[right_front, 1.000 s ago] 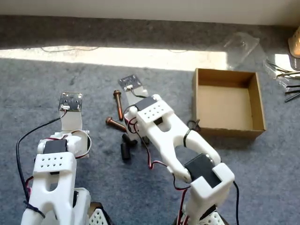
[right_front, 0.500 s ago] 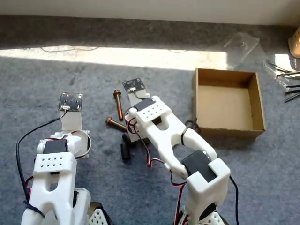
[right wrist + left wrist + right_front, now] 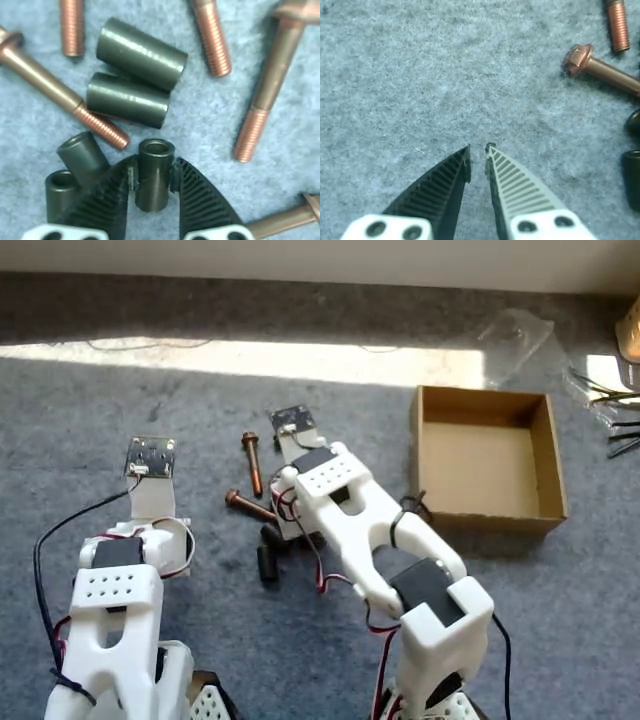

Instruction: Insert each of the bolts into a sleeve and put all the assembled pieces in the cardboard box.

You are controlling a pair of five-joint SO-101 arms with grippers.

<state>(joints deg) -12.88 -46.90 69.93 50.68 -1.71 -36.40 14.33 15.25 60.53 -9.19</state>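
sleeve (image 3: 154,172), open end toward the wrist camera, pinched between the right jaws amid the pile. four more sleeves (image 3: 135,60) and copper bolts (image 3: 50,80) lie loose around it on the carpet (image 3: 120,400). cardboard box (image 3: 487,515) stands apart at the pile's 3 o'clock. left jaws, barely spread and gripping nothing, hang over bare carpet at its 9 o'clock.

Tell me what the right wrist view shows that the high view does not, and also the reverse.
The right wrist view adds the right gripper shut on one upright dark sleeve, with four more sleeves and several bolts close around it. The high view adds the cardboard box, empty, to the right of the arms, and the left arm standing apart from the parts. Both share the copper bolts and dark sleeves on the grey carpet.
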